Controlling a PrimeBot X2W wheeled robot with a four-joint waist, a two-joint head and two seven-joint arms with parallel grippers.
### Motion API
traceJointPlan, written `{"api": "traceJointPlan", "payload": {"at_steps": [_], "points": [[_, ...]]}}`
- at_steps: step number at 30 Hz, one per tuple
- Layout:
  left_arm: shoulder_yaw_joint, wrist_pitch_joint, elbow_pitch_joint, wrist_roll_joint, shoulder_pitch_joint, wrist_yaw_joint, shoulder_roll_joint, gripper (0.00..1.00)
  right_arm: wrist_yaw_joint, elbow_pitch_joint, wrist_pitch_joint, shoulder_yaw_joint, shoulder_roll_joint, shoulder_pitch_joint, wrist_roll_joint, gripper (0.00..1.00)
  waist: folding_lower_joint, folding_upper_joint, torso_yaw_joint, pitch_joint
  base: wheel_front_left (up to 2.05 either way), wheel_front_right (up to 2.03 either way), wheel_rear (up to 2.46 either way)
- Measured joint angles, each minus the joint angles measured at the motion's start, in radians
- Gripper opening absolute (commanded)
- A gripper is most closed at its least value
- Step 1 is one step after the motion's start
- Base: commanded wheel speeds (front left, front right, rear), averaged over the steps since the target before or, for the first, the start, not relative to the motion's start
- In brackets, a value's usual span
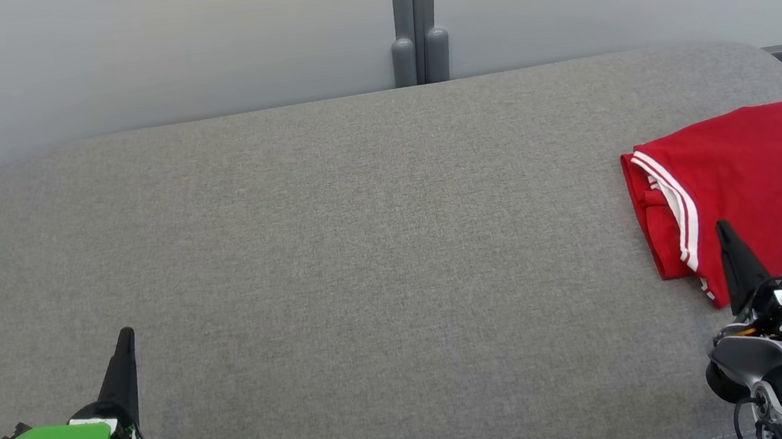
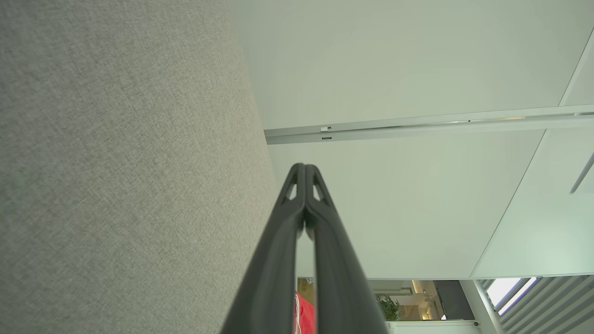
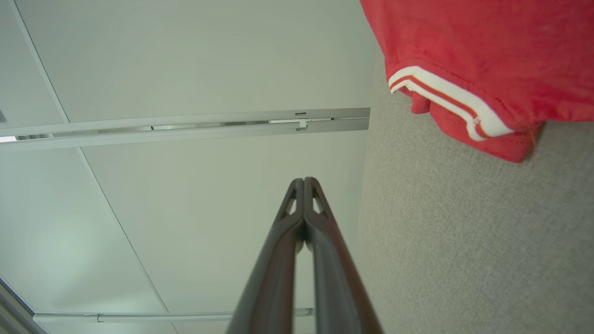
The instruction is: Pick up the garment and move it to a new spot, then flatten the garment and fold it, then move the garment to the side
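Note:
The garment is red with white stripes along one hem, and it lies folded at the right edge of the grey padded surface. It also appears at the top right of the right wrist view as the garment, and a sliver of the garment shows between the left fingers. My right gripper is shut and empty at the lower right, its tip in front of the garment's near edge. Over bare surface at the lower left, my left gripper is shut with nothing in it.
A pale wall with a grey vertical post stands behind the surface. The surface's rounded far edge runs across the head view, and its right edge lies just past the garment.

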Motion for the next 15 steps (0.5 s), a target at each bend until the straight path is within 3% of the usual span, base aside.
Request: {"api": "traceJointPlan", "payload": {"at_steps": [15], "points": [[0.000,0.000,0.000,0.000,0.000,0.000,0.000,0.00,0.000,-0.001,0.000,0.000,0.000,0.000,0.000,0.00,0.0000,0.0000,0.000,0.000,0.00,0.00,0.00]]}}
